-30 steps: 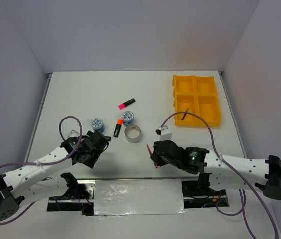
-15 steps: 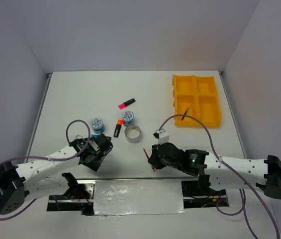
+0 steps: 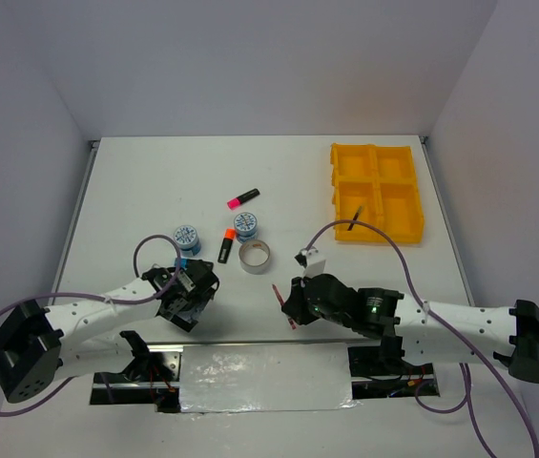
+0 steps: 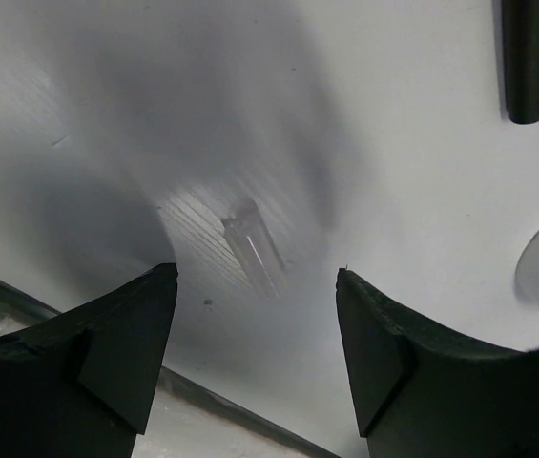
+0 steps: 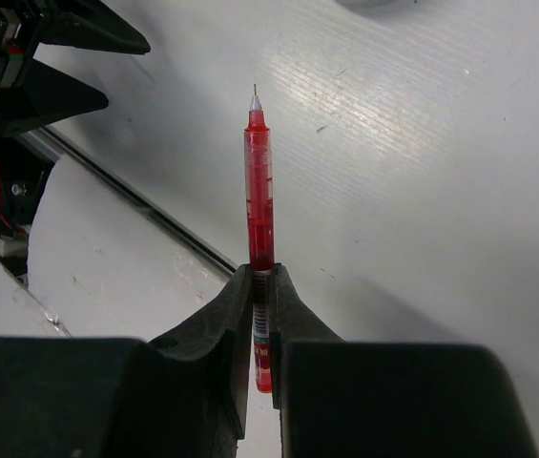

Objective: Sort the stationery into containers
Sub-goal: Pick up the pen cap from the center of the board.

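My right gripper (image 5: 259, 272) is shut on a thin red pen (image 5: 259, 191), tip pointing away from the wrist; it hovers near the table's front (image 3: 286, 303). My left gripper (image 3: 193, 292) is low over the table, open (image 4: 255, 272), with a small clear plastic piece (image 4: 255, 248) lying on the table just ahead of its fingers (image 4: 126, 353). A black highlighter (image 4: 536, 57) shows at the upper right of that view. The yellow containers (image 3: 376, 153) stand far right, a dark pen (image 3: 355, 217) in the near-left compartment.
On the table lie a pink-capped highlighter (image 3: 242, 198), an orange-capped highlighter (image 3: 225, 245), two blue jars with blue-white lids, a silver tape ring (image 3: 255, 256) and a blue-capped item (image 3: 181, 261) by my left gripper. The near table edge (image 4: 250, 420) is close.
My left gripper has slid right and toward the near edge, and its jaws have narrowed somewhat. My right gripper has drifted slightly left, still holding the red pen.
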Tool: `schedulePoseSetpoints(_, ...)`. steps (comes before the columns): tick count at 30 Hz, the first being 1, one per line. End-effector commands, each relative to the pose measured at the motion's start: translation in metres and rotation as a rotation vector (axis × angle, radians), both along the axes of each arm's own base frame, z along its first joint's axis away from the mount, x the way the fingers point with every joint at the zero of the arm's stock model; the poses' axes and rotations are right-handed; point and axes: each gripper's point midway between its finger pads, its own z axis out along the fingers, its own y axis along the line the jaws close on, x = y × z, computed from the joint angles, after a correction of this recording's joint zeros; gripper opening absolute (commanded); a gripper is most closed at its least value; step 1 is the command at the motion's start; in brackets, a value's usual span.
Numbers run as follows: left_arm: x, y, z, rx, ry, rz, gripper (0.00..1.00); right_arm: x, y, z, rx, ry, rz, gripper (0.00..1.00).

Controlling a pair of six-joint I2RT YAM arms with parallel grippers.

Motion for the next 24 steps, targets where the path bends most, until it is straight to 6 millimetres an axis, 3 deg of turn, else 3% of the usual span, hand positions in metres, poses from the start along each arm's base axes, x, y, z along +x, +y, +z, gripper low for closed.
schedulePoseSetpoints(1,-0.005,0.001,-0.006,-0.004,0.02,0.014,0.79,-0.001,0.005,0.006,0.045,-0.026,0.02,0.0)
schedulePoseSetpoints(8,-0.006,0.003,-0.006,0.017,0.032,0.02,0.78,-0.003,0.006,0.002,0.047,-0.025,0.034,0.0)
schedulePoseSetpoints(12,-0.008,0.006,-0.007,0.034,0.044,0.017,0.73,-0.003,0.006,0.001,0.055,-0.026,0.037,0.0)
schedulePoseSetpoints(15,-0.009,0.007,-0.01,0.033,0.048,0.015,0.62,-0.004,0.005,0.002,0.06,-0.028,0.039,0.0)
schedulePoseSetpoints(22,-0.008,0.008,-0.014,0.067,0.063,-0.004,0.51,-0.005,0.001,0.004,0.084,-0.036,0.034,0.0)
schedulePoseSetpoints(24,-0.01,0.009,-0.016,0.086,0.078,-0.014,0.43,-0.005,0.001,0.007,0.096,-0.039,0.035,0.0)
